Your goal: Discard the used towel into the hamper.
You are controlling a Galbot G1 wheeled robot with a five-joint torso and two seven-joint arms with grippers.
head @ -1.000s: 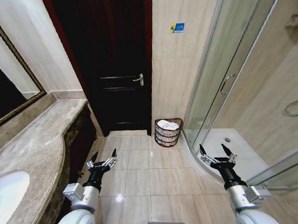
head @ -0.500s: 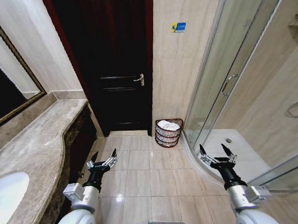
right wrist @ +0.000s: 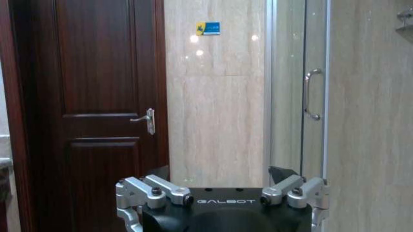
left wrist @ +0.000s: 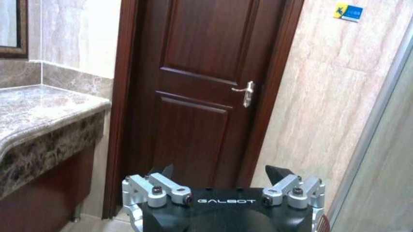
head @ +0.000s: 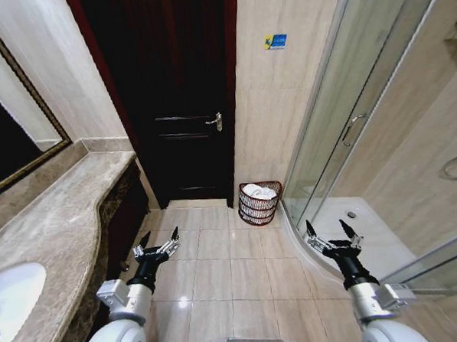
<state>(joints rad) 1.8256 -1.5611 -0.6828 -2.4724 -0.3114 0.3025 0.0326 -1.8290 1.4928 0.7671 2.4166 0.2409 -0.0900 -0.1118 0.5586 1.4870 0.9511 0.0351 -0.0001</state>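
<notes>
Your left end effector (head: 160, 240) and right end effector (head: 328, 231) were both spread, empty. The hamper (head: 258, 203) stood well ahead between them, a white towel (head: 259, 191) inside.

So the hamper (head: 259, 203) sits on the floor (head: 218, 271) at the far end, right against the wall between the door (head: 171, 97) on its left and the glass shower stall (head: 364, 133) on its right. There's a towel (head: 259, 191) inside it, bunched at the top. The table (head: 55, 226) runs along the left side with a sink (head: 9, 301) set into its near end and a mirror (head: 12, 129) above. Both arms hang low over the floor, left gripper (head: 157, 241) by the table, right gripper (head: 329, 233) by the shower's edge, well short of the hamper.
</notes>
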